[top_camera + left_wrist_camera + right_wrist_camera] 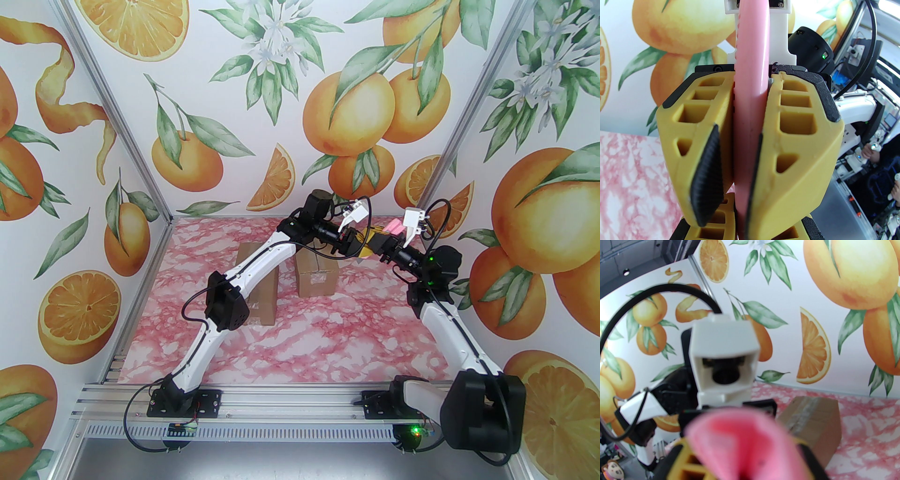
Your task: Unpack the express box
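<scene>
Two taped cardboard express boxes lie on the pink marbled table: one (316, 276) stands free, the other (260, 290) is partly hidden under my left arm. Both arms are raised above the table's far right part, tip to tip. My left gripper (357, 238) (740, 145) is shut on a flat pink tool (393, 227) (753, 46). My right gripper (376, 244) (740, 465) clamps the same pink tool (740, 439) from the other end; its yellow fingers (712, 232) show below the left ones. A box (815, 418) lies beyond the tool in the right wrist view.
Orange-patterned walls close the table on the left, back and right. The left wrist camera housing (724, 357) faces the right wrist camera at close range. Open marbled table (328, 337) stretches between the boxes and the arm bases.
</scene>
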